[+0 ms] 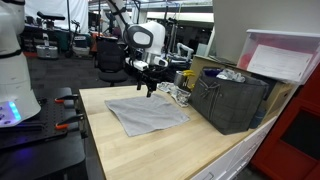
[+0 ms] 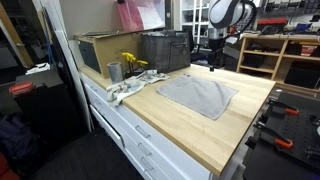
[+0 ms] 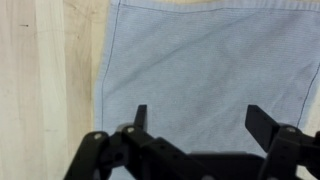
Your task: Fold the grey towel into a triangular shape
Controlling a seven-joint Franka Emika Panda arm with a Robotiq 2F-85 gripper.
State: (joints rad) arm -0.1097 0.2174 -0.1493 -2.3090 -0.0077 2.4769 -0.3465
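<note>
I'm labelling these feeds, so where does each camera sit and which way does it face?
Exterior view: off a table corner, facing grey towel, dark bin; arm, hand behind.
Exterior view: off the drawer side, facing across the table; arm at far edge.
Wrist view: above, looking down; open hand shows.
All share the grey towel.

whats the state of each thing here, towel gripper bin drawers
towel: spread flat on the table, not folded yet
gripper: open, empty, above the towel
bin: upright, top open
drawers: shut
</note>
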